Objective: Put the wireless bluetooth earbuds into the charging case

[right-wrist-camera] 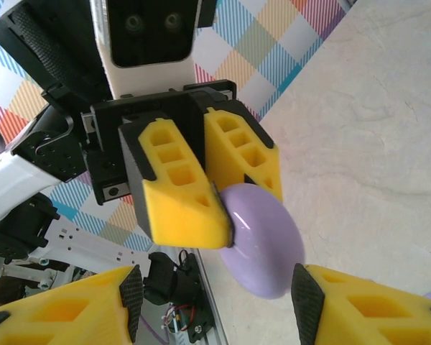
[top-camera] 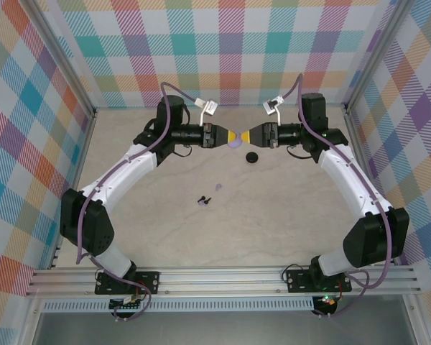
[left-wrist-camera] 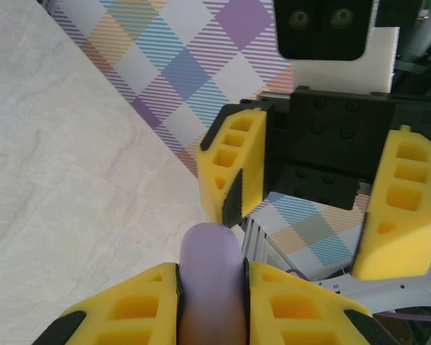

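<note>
your left pincer (top-camera: 230,136) is clamped on the edge of the one lavender case (left-wrist-camera: 211,277), at the far middle of the table (top-camera: 294,208). your right pincer (top-camera: 246,136) faces it with its fingers spread either side of that case. the earbuds (top-camera: 203,201) lie well nearer and to the left: a black piece and lavender bits, too small to count surely. one black disc (top-camera: 252,157) sits just near-right of the pincers.

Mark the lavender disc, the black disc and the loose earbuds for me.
lavender disc (right-wrist-camera: 262,244), right wrist view, middle of its domed face
black disc (top-camera: 252,157), top external view, its centre
earbuds (top-camera: 204,200), top external view, black piece in the cluster
</note>
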You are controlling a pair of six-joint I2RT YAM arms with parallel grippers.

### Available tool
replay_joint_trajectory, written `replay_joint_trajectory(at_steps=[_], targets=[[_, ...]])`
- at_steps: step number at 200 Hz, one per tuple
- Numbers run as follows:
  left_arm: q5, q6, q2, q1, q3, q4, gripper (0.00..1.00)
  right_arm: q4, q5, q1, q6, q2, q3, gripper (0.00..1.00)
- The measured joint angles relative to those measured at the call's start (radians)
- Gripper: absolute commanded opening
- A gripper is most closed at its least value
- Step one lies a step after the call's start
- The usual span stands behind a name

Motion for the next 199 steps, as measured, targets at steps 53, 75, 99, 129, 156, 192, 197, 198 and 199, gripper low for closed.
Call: replay_joint_trajectory(at_steps=[53,75,99,129,156,192,197,198,199], targets=[[0.021,0.0,-0.035,-0.002,0.0,0.001,0.16,-0.014,-0.011,0.005,-0.019,0.0,0.001,0.59],[0.029,0.0,-0.043,-0.004,0.0,0.002,0.16,-0.034,-0.035,0.017,-0.039,0.008,0.016,0.56],[0.034,0.0,-0.043,-0.013,0.0,0.002,0.16,-0.049,-0.053,0.039,-0.053,0.011,0.025,0.54],[0.045,0.0,-0.043,-0.017,0.0,0.007,0.16,-0.057,-0.059,0.047,-0.068,0.014,0.028,0.51],[0.048,0.0,-0.043,-0.017,0.0,0.008,0.16,-0.06,-0.067,0.051,-0.074,0.025,0.032,0.49],[0.051,0.0,-0.043,-0.024,0.0,0.008,0.16,-0.059,-0.078,0.056,-0.074,0.03,0.033,0.46],[0.052,0.0,-0.043,-0.024,0.0,0.008,0.16,-0.059,-0.078,0.056,-0.074,0.03,0.033,0.45],[0.052,0.0,-0.043,-0.024,0.0,0.008,0.16,-0.059,-0.078,0.056,-0.074,0.03,0.033,0.45],[0.052,0.0,-0.043,-0.024,0.0,0.008,0.16,-0.059,-0.078,0.056,-0.074,0.03,0.033,0.44]])
